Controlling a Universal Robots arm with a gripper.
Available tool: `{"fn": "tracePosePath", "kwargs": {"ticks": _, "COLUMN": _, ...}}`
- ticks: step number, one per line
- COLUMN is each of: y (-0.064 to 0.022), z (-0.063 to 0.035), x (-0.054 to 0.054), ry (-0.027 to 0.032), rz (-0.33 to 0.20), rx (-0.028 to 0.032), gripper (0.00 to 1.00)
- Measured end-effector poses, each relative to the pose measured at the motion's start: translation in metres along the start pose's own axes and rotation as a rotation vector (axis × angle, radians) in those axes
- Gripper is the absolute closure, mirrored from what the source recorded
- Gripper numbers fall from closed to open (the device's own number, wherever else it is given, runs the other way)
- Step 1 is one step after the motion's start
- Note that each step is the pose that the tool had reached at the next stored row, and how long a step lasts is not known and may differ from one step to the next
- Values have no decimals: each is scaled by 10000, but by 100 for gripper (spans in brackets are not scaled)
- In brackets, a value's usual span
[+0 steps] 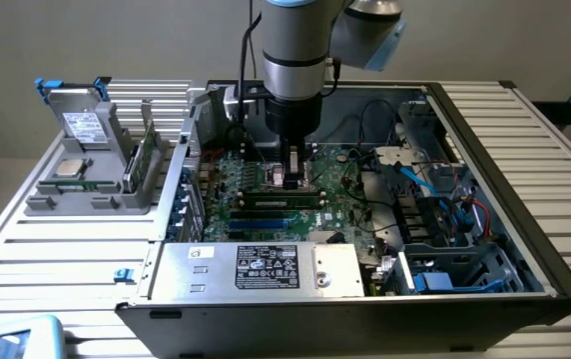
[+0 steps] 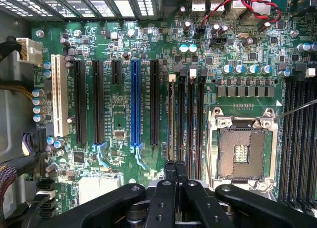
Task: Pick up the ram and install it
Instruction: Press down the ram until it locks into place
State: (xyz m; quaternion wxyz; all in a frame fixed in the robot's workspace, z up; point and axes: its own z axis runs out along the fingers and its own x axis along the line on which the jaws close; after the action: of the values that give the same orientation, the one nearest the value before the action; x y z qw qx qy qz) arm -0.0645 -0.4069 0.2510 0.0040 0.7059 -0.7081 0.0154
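The ram (image 1: 283, 199) is a long green stick with black chips. It stands on edge in a memory slot of the motherboard (image 1: 265, 217) inside the open computer case. In the wrist view the ram (image 2: 172, 119) shows edge-on as a thin tan line in the slot next to the black memory slots. My gripper (image 1: 288, 179) hangs straight down over the stick's middle. Its black fingers (image 2: 170, 172) are pressed together at the ram's top edge, with nothing visibly between them. Whether they touch the stick I cannot tell.
The empty processor socket (image 2: 242, 151) lies just beside the memory slots. The grey power supply (image 1: 265, 265) fills the case's front, with cables and drive bays (image 1: 435, 224) on the exterior view's right. On the left, a grey holder (image 1: 86, 198) carries a drive (image 1: 86, 126), a silver processor (image 1: 69, 167) and another green board (image 1: 141, 161).
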Motion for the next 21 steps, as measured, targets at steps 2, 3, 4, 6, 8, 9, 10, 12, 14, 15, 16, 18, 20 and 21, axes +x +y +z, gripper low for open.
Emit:
{"fn": "tracePosePath", "kwargs": {"ticks": 2, "y": 0, "z": 0, "x": 0, "ry": 1, "rz": 0, "rx": -1, "gripper": 89}}
{"fn": "tracePosePath", "kwargs": {"ticks": 3, "y": 0, "z": 0, "x": 0, "ry": 1, "rz": 0, "rx": 0, "gripper": 89}}
{"fn": "tracePosePath", "kwargs": {"ticks": 4, "y": 0, "z": 0, "x": 0, "ry": 0, "rz": 0, "rx": 0, "gripper": 89}}
{"fn": "tracePosePath", "kwargs": {"ticks": 6, "y": 0, "z": 0, "x": 0, "ry": 0, "rz": 0, "rx": 0, "gripper": 89}}
{"fn": "tracePosePath", "kwargs": {"ticks": 8, "y": 0, "z": 0, "x": 0, "ry": 0, "rz": 0, "rx": 0, "gripper": 89}}
{"fn": "tracePosePath", "kwargs": {"ticks": 9, "y": 0, "z": 0, "x": 0, "ry": 0, "rz": 0, "rx": 0, "gripper": 89}}
{"fn": "tracePosePath", "kwargs": {"ticks": 10, "y": 0, "z": 0, "x": 0, "ry": 0, "rz": 0, "rx": 0, "gripper": 89}}
{"fn": "tracePosePath", "kwargs": {"ticks": 12, "y": 0, "z": 0, "x": 0, "ry": 0, "rz": 6, "rx": -1, "gripper": 89}}
{"fn": "tracePosePath", "kwargs": {"ticks": 14, "y": 0, "z": -1, "x": 0, "ry": 4, "rz": 179, "rx": -6, "gripper": 89}}
{"fn": "tracePosePath", "kwargs": {"ticks": 15, "y": 0, "z": -1, "x": 0, "ry": 7, "rz": 330, "rx": -10, "gripper": 89}}
{"fn": "tracePosePath", "kwargs": {"ticks": 16, "y": 0, "z": 0, "x": 0, "ry": 9, "rz": 478, "rx": -13, "gripper": 89}}
{"fn": "tracePosePath", "kwargs": {"ticks": 18, "y": 0, "z": 0, "x": 0, "ry": 13, "rz": 794, "rx": -22, "gripper": 89}}
{"fn": "tracePosePath", "kwargs": {"ticks": 20, "y": 0, "z": 0, "x": 0, "ry": 18, "rz": 1093, "rx": -31, "gripper": 89}}
{"fn": "tracePosePath", "kwargs": {"ticks": 21, "y": 0, "z": 0, "x": 0, "ry": 20, "rz": 1241, "rx": -34, "gripper": 89}}
